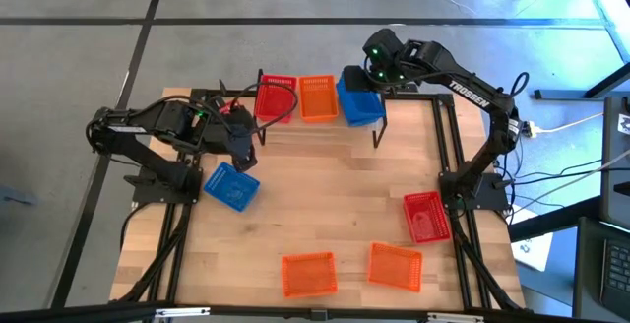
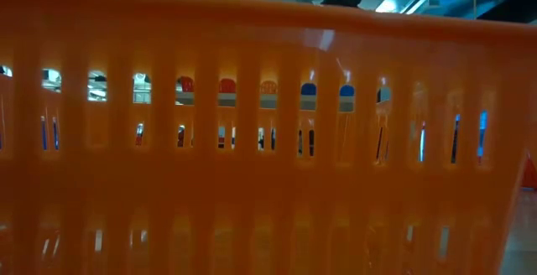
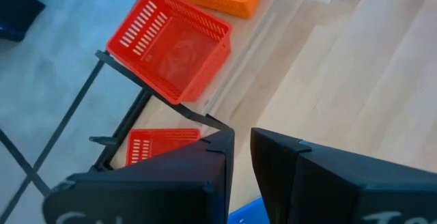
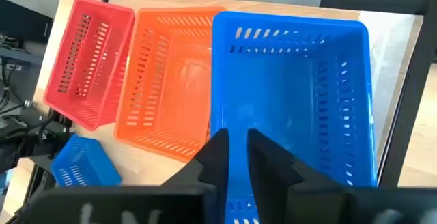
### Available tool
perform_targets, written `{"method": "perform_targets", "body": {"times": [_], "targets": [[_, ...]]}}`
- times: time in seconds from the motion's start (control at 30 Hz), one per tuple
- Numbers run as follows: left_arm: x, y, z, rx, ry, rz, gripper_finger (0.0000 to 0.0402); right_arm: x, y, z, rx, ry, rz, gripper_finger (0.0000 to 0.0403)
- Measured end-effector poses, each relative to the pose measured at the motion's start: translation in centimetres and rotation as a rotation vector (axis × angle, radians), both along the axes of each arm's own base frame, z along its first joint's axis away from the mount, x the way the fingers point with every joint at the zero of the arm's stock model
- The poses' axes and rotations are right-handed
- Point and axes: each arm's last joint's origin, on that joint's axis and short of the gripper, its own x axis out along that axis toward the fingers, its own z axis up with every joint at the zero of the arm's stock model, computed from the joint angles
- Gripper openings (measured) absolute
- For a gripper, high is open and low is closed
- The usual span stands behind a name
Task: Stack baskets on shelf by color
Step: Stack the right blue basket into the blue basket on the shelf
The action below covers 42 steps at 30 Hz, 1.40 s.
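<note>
Three baskets stand side by side on the shelf (image 1: 315, 134) at the table's far side: red (image 1: 276, 96), orange (image 1: 317, 96) and blue (image 1: 360, 101). My right gripper (image 1: 369, 75) is over the blue basket (image 4: 293, 101) and slightly open. My left gripper (image 1: 244, 149) hovers by the shelf's left end, its fingers (image 3: 242, 149) a narrow gap apart with nothing between them. A second blue basket (image 1: 231, 185) lies on the table below it. Another red basket (image 3: 160, 145) shows under the shelf's left end. My right gripper is over the blue basket with nothing between its two fingers, coming from above and slanting in from the far right. The basket is open side up beside the orange basket (image 4: 167, 80). Whether its bottom rests on the shelf, I cannot tell.
On the near half of the table lie two orange baskets (image 1: 308, 274) (image 1: 396, 266) and a red basket (image 1: 426, 215) by the right arm's base. One orange basket's slotted wall (image 2: 268, 141) fills the low view. Bare wood lies in the table's middle.
</note>
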Motion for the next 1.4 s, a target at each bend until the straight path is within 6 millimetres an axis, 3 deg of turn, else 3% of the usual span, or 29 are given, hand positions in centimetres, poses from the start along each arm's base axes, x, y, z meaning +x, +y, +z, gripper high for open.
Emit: {"method": "perform_targets", "body": {"times": [0.23,0.37,0.5,0.63,1.0,1.4], "targets": [[0.0,0.0,0.0,-0.011,0.002,-0.006,0.0041,0.3,-0.3,1.0,-0.088,-0.039,0.072,0.0052],[0.0,0.0,0.0,-0.013,0.002,-0.006,0.0041,1.5,0.7,2.3,-0.175,-0.155,0.255,0.0052],[0.0,0.0,0.0,-0.014,0.001,-0.004,0.0041,2.9,2.2,1.9,-0.151,-0.168,0.347,0.0045],[0.0,0.0,0.0,-0.014,0.000,-0.004,0.0041,4.0,2.8,0.8,-0.141,-0.125,0.391,0.0008],[0.0,0.0,0.0,-0.015,-0.001,-0.002,0.0041,2.9,2.6,-0.5,-0.084,0.046,0.260,0.0003],[0.0,0.0,0.0,-0.014,-0.001,-0.002,0.0041,2.1,2.0,-1.0,-0.046,0.118,0.235,0.0001]]}}
